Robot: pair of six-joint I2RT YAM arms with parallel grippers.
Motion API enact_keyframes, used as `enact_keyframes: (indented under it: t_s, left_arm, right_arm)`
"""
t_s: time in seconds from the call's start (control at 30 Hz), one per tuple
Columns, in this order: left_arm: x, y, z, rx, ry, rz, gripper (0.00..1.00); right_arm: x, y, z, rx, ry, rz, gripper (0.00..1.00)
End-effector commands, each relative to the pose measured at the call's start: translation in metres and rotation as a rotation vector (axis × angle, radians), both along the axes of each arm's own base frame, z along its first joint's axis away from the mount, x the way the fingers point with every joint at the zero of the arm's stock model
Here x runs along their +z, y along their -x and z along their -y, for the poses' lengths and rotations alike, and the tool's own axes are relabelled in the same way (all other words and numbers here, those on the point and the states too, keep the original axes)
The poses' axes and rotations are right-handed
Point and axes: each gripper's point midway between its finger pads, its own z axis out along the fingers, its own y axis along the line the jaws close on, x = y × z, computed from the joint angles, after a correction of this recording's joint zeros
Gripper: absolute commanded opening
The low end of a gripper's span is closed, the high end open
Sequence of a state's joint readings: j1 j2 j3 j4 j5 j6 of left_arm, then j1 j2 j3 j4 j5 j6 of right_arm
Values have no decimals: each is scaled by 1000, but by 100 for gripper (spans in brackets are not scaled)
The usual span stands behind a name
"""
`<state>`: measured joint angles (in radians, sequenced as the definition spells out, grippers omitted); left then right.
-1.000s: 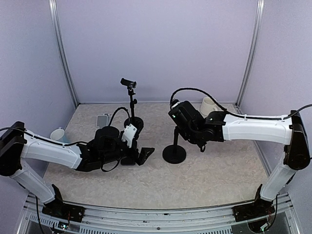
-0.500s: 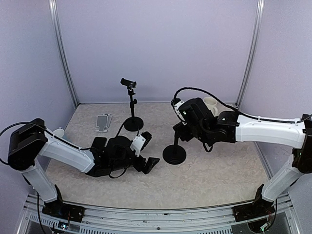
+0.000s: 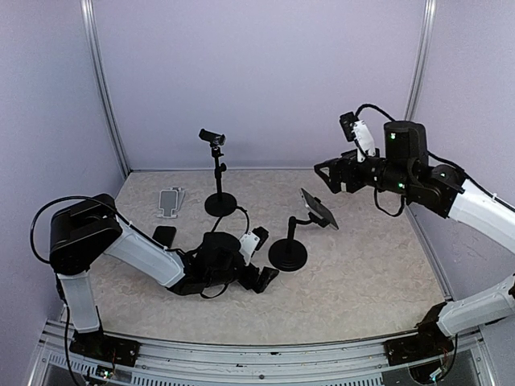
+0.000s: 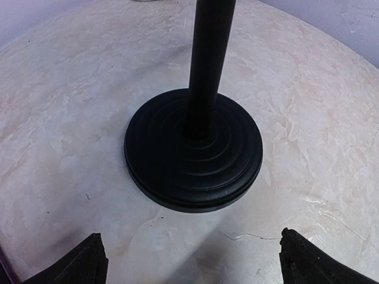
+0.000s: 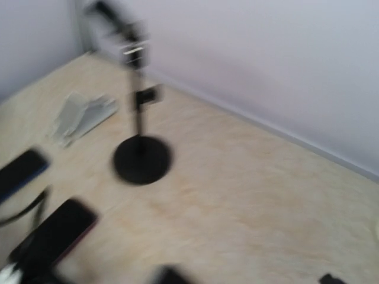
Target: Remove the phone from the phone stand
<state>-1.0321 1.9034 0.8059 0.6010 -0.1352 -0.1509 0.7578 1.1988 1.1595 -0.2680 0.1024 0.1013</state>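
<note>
The phone [image 3: 319, 209] is not off yet. It sits tilted in the cradle at the top of the stand [image 3: 287, 253], a little right of centre in the top view. I read this as the bracing step. My left gripper [image 3: 264, 277] lies low on the surface [image 3: 362, 265], jaws wide, with the base [image 4: 193, 157] just ahead of them and not touched. My right gripper [image 3: 325, 172] hangs in the upper right of the frame, well apart from the phone. Its wrist view is blurred, but the jaws look spread wide and empty.

Next, I judge, the left must close on the stem or pin the base, and the right must return to take the phone by its edges and lift it out.

A second ago the right gripper was nearly closed at the stand's head. It has since let go and pulled up and away, while the left has slid rightward toward the base.
</note>
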Motion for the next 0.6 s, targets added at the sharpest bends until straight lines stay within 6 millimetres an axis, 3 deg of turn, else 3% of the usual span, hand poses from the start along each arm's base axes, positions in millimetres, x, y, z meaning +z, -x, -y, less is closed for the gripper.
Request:
enact_keyframes:
  t_s: [0.0, 0.1, 0.23, 0.57]
  left_arm:
    - [3, -3, 14, -1, 57, -13, 99]
    - [-5, -2, 16, 3, 55, -29, 99]
    - [-12, -2, 15, 30, 59, -47, 99]
    - [-31, -12, 14, 103, 16, -80, 98]
  right_arm:
    - [3, -23, 29, -6, -138, -96, 90]
    - [-8, -54, 58, -98, -142, -140, 82]
    - [-23, -84, 76, -155, -127, -154, 75]
    - [-83, -120, 60, -115, -84, -234, 62]
